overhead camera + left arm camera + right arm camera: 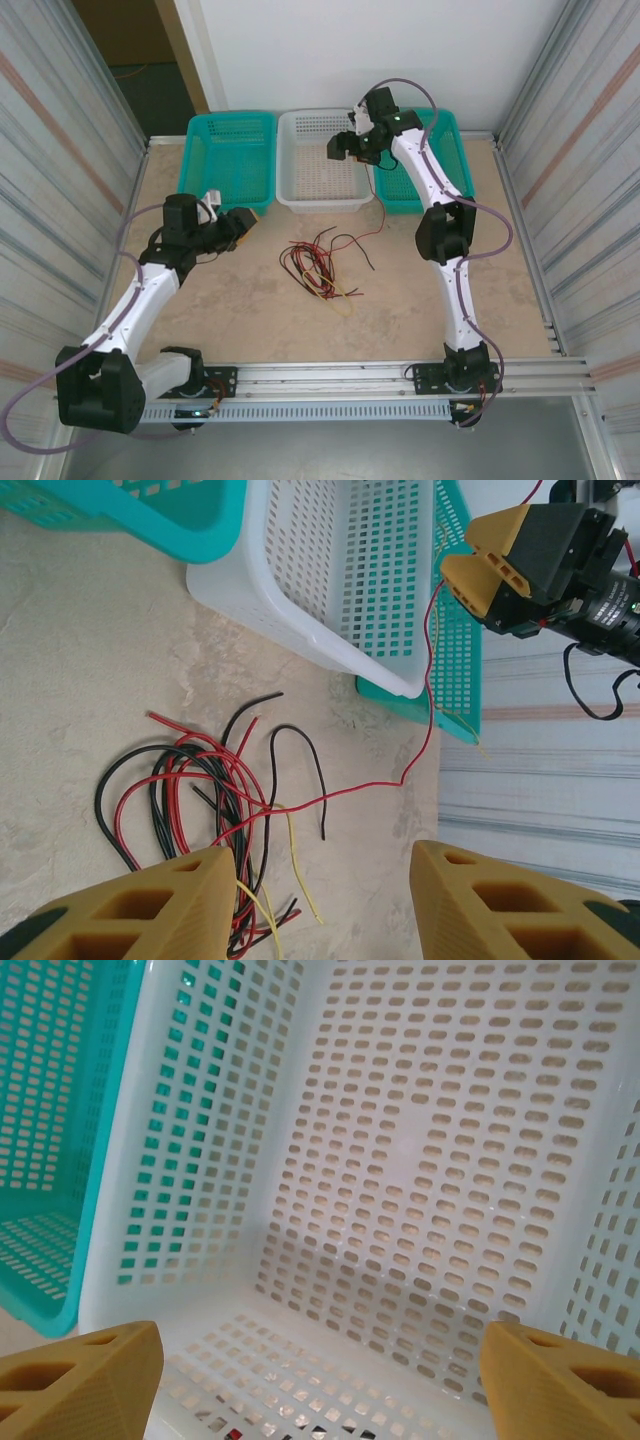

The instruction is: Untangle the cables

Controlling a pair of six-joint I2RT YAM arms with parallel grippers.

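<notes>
Cables (315,268) lay heaped mid-table, loops running mostly near-to-far, just right of left gripper (245,222), whose jaws stood half open; that arm was nearer. Right gripper (340,148) hung spread over white basket (320,205). Left wrist view caught red strand (402,779) climbing toward right gripper, hard to trace from above.

Both arms, left arm (140,300) and right arm (455,290), use white link shells between black joint housings. A lilac-grey hose (400,81) runs alongside each arm. The black bases (450,375) carry thin red wiring. The left hand (320,900) and right hand (320,1380) have black bodies and ochre-yellow fingers (150,905) with recessed triangular pockets. A green indicator (398,121) is lit on the right wrist, with a thin black lead (590,695) below it.
</notes>
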